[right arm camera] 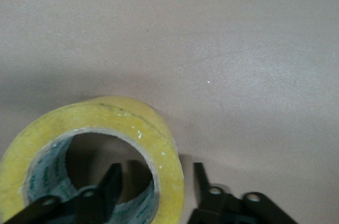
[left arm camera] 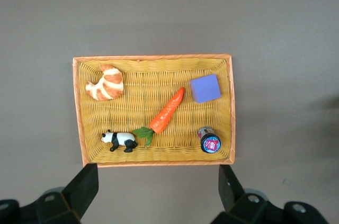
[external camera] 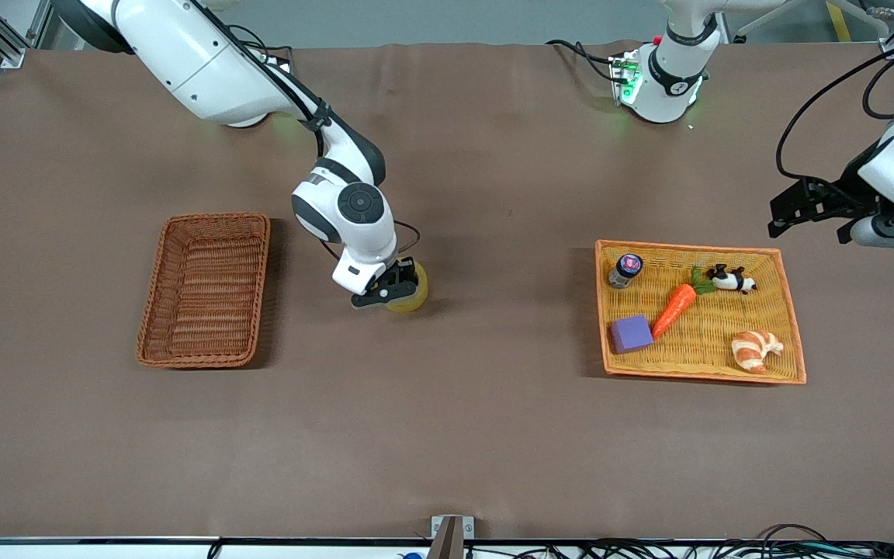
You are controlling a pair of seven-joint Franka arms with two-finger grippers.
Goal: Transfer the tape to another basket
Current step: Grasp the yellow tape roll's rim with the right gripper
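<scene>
Brown cloth covers the bench (external camera: 447,435), where the reddish-brown wicker basket (external camera: 205,289) sits bare toward the right arm's end. Just beside it, the right tool (external camera: 390,289) is closing on the tape's wall, one finger (right arm camera: 110,180) inside the hole, apparently to grip it for the carry. Farther along, the orange-yellow basket (external camera: 791,326) keeps a carrot (external camera: 673,308) and croissant (external camera: 756,348), while the left tool (external camera: 796,213) waits spread wide above it.
</scene>
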